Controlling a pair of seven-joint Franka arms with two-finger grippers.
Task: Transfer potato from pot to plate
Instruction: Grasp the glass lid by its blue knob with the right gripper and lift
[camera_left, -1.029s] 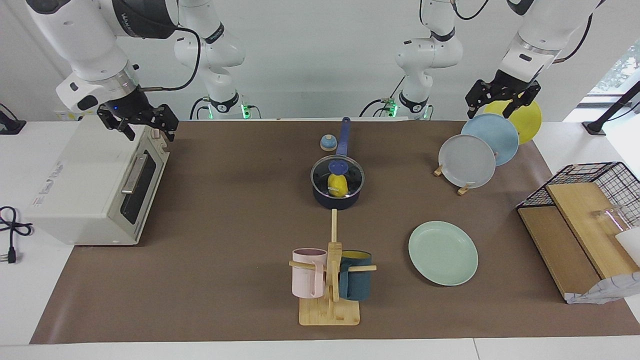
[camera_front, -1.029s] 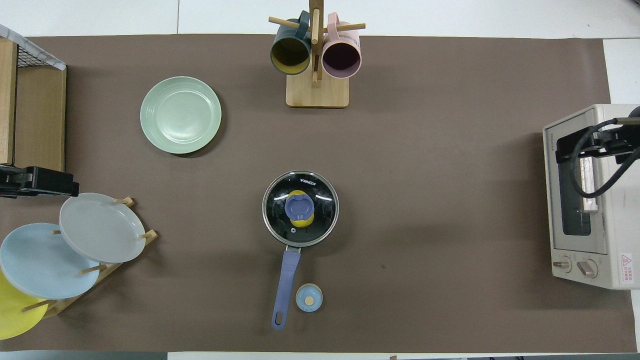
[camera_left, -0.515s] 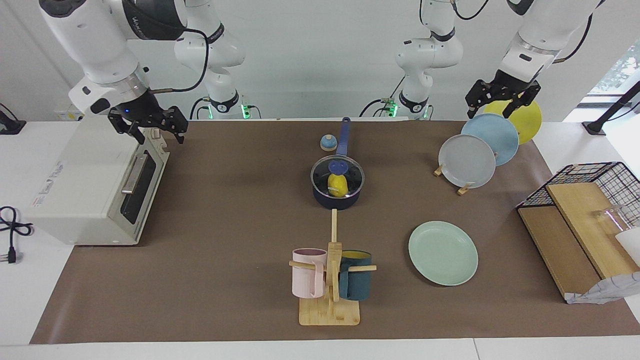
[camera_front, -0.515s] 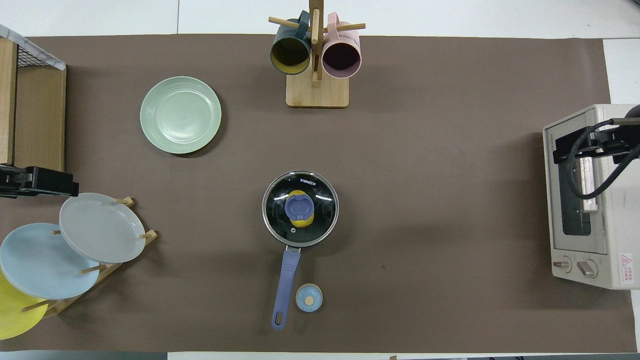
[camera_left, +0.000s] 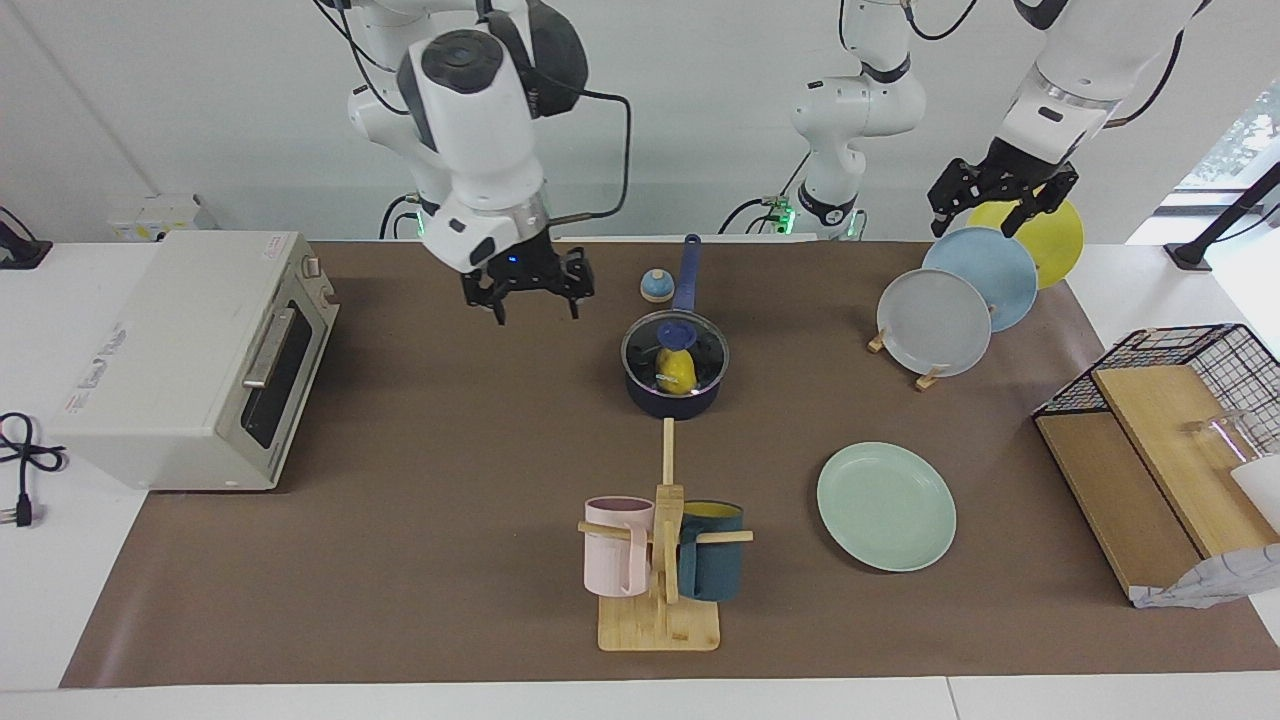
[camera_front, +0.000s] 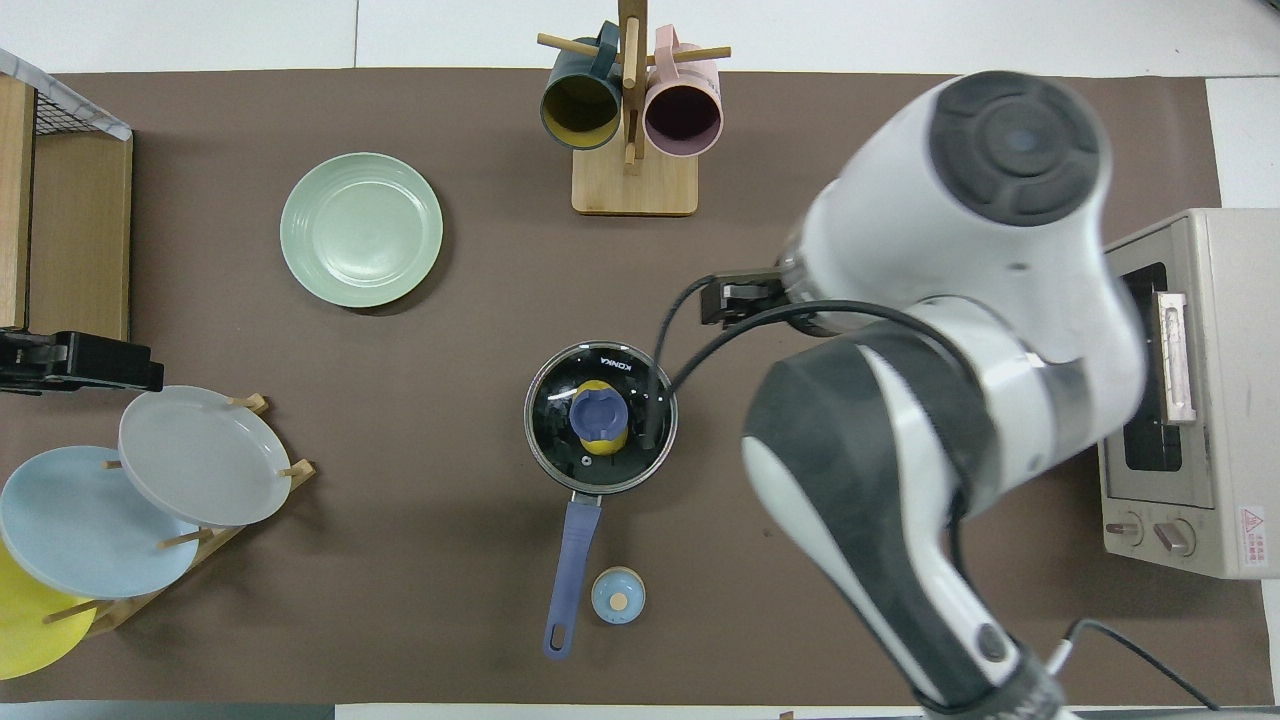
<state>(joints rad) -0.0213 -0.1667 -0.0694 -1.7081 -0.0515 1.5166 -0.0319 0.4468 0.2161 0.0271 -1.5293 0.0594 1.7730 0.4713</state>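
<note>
The dark navy pot (camera_left: 676, 396) stands mid-table under a glass lid with a blue knob (camera_front: 598, 411). Its long blue handle (camera_front: 572, 566) points toward the robots. The yellow potato (camera_left: 676, 371) lies inside and shows through the lid; it also shows in the overhead view (camera_front: 603, 443). The mint-green plate (camera_left: 886, 506) lies flat and empty, farther from the robots and toward the left arm's end. My right gripper (camera_left: 533, 304) hangs open and empty over the mat, between the oven and the pot. My left gripper (camera_left: 1000, 205) waits open over the upright plates.
A toaster oven (camera_left: 190, 360) stands at the right arm's end. A mug rack (camera_left: 660, 560) with a pink and a teal mug stands farther out than the pot. There is also a plate rack (camera_left: 960, 300), a small blue timer (camera_left: 656, 286), and a wire basket with boards (camera_left: 1150, 440).
My right arm has swung from over the oven toward the pot, with its gripper still open. The left arm, pot, lid and plate have not moved.
</note>
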